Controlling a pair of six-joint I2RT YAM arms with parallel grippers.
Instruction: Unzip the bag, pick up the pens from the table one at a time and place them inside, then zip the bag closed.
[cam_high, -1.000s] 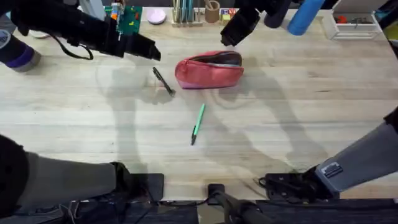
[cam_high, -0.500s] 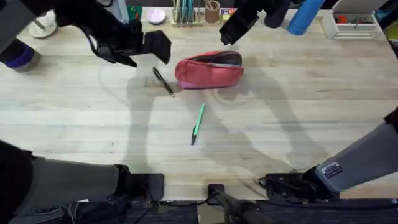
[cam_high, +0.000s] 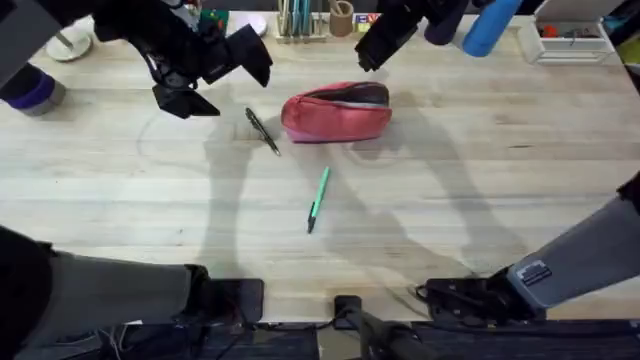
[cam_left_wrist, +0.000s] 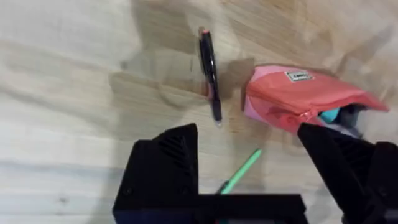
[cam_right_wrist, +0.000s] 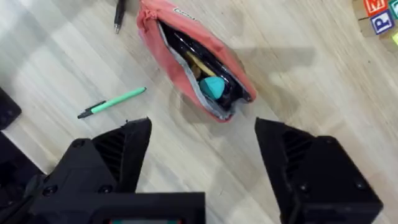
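1. The salmon-pink pencil pouch (cam_high: 336, 113) lies on the wooden worktop (cam_high: 480, 200), toward the far side and near the middle, its long side running across the overhead view
2. Its zipper is open: the right wrist view looks into the dark inside of the pouch (cam_right_wrist: 194, 55), where a teal object and some slim items already lie
3. The black pen (cam_high: 262, 130) lies flat on the worktop just beside the pouch's left end, apart from it, angled diagonally
4. In the left wrist view the black pen (cam_left_wrist: 209, 76) lies close to the pouch (cam_left_wrist: 298, 98), with a strip of bare wood between them
5. The light green pen (cam_high: 317, 199) with its dark tip lies nearer the arms' bases, well apart from the pouch and from the black pen, tilted slightly off straight
6. The left pincer (cam_high: 215, 78) hangs above the worktop to the left of the black pen, its two black fingers spread wide and holding nothing
7. The left wrist view shows that pincer (cam_left_wrist: 273, 168) with its jaws set far apart, the black pen and the green pen (cam_left_wrist: 239, 172) visible through the gap
8. The right pincer (cam_high: 372, 48) hovers over the far edge of the worktop, just beyond the pouch's right end
9. The right wrist view shows the right pincer (cam_right_wrist: 205, 165) spread wide and empty above the open pouch and the green pen (cam_right_wrist: 112, 102)
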